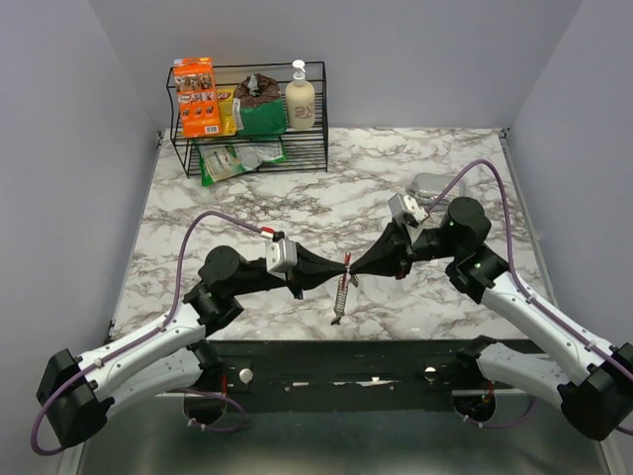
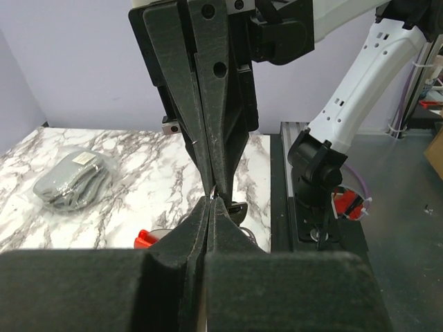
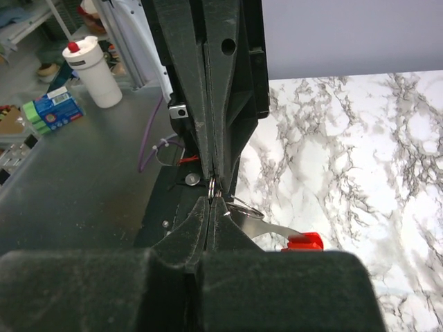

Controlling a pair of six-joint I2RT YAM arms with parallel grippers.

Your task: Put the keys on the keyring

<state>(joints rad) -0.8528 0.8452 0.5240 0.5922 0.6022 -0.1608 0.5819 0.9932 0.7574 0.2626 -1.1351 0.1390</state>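
Note:
My two grippers meet tip to tip above the near middle of the marble table (image 1: 297,198). The left gripper (image 1: 334,271) and the right gripper (image 1: 358,265) are both shut on the small wire loop (image 3: 210,185) of the keyring (image 1: 340,295). The keyring hangs below them, red part up and gray ridged side down. In the left wrist view its red part (image 2: 145,238) shows beside my shut fingertips (image 2: 210,200). A tiny black stubby key (image 2: 236,210) sits just behind them. In the right wrist view a silver blade (image 3: 273,226) and a red part (image 3: 304,241) show beside the shut right gripper (image 3: 214,201).
A black wire rack (image 1: 307,148) with boxes, bags and a bottle stands at the back left. A gray pouch (image 1: 432,185) lies at the back right and also shows in the left wrist view (image 2: 73,180). The table's near edge (image 1: 346,341) runs just below the hanging keyring.

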